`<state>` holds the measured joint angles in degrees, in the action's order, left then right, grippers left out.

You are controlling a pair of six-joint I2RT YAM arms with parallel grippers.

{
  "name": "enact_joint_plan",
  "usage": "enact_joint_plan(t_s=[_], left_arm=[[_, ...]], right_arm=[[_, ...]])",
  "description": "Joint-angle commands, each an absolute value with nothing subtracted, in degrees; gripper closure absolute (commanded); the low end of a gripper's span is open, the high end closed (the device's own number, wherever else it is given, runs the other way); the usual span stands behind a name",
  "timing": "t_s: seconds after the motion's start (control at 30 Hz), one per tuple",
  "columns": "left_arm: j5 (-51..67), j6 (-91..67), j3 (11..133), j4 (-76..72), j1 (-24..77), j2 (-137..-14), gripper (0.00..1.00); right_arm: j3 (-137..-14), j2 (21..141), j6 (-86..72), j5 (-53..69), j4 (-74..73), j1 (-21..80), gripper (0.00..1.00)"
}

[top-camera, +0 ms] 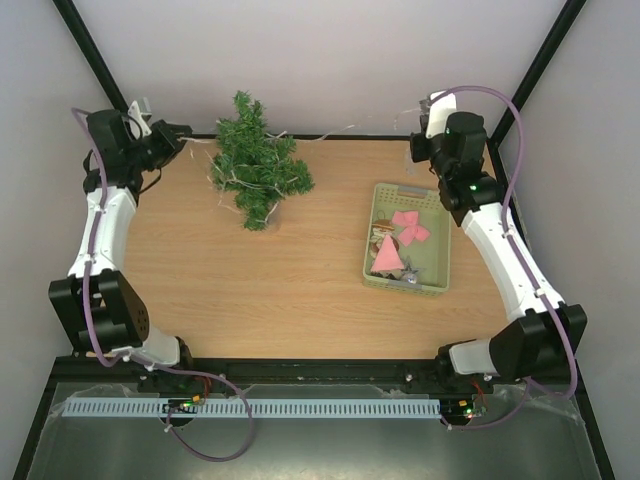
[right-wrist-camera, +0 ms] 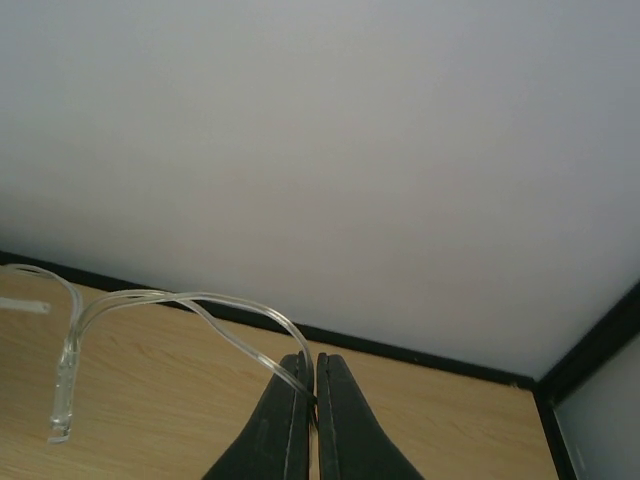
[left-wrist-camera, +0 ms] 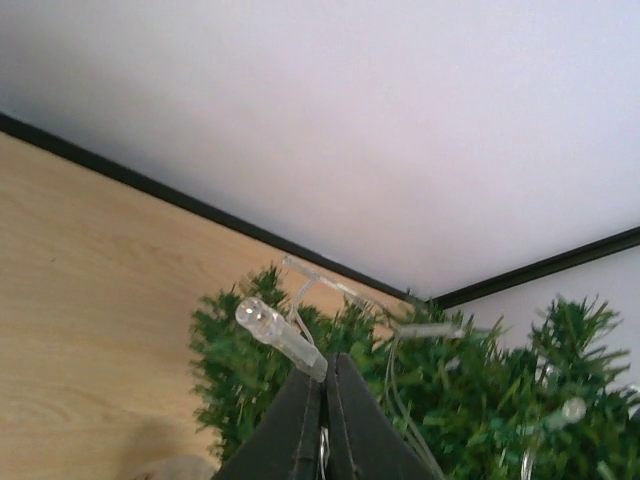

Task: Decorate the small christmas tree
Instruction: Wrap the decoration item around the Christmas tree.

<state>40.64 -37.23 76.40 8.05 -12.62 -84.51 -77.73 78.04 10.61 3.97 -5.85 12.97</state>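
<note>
The small christmas tree [top-camera: 258, 170] lies tilted on the wooden table at the back left, with a clear light string [top-camera: 232, 180] draped over it. My left gripper [top-camera: 185, 135] is just left of the tree, shut on that string. In the left wrist view its fingertips [left-wrist-camera: 325, 362] pinch the wire beside a clear bulb [left-wrist-camera: 262, 322], with the tree [left-wrist-camera: 480, 400] right behind. My right gripper [top-camera: 416, 150] is at the back right, shut on the string's other end. The clear wire [right-wrist-camera: 180, 300] loops left from its closed tips [right-wrist-camera: 312, 362].
A pale green basket [top-camera: 370, 250] stands right of centre, near the right arm. It holds a pink bow [top-camera: 408, 226], a pink cone ornament [top-camera: 387, 252] and a silver star [top-camera: 408, 272]. White walls with a black frame [top-camera: 340, 137] close the back.
</note>
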Motion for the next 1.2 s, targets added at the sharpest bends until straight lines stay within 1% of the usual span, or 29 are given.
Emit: enact_joint_plan(t_s=[0.0, 0.13, 0.4, 0.63, 0.87, 1.07, 1.17], left_arm=[[42.29, -41.18, 80.73, 3.10, -12.15, -89.23, 0.98], [42.75, -42.82, 82.12, 0.51, -9.63, -92.53, 0.98], [42.28, -42.92, 87.32, 0.61, -5.54, -98.89, 0.98], [41.91, -42.12, 88.05, 2.15, -4.49, -101.52, 0.97], [41.71, -40.98, 87.41, 2.16, -4.13, -100.70, 0.95], [42.06, -40.39, 89.18, 3.93, -3.91, -101.94, 0.94], [41.41, -40.36, 89.37, 4.15, -3.78, -101.61, 0.91]], right_arm=[[-78.17, 74.21, 6.78, -1.92, -11.61, 12.73, 0.98], [-72.47, 69.30, 5.01, -1.21, -12.09, 12.70, 0.98], [-67.45, 63.00, 3.35, -5.04, -16.25, 12.73, 0.98], [-60.96, 60.51, 0.81, 3.67, -17.05, 12.82, 0.98], [-57.98, 58.05, -1.22, 7.12, -20.29, 12.79, 0.98], [-54.43, 55.24, -4.45, 19.74, -20.67, 15.27, 0.98], [-53.15, 54.66, -5.60, 24.86, -20.55, 18.77, 0.98]])
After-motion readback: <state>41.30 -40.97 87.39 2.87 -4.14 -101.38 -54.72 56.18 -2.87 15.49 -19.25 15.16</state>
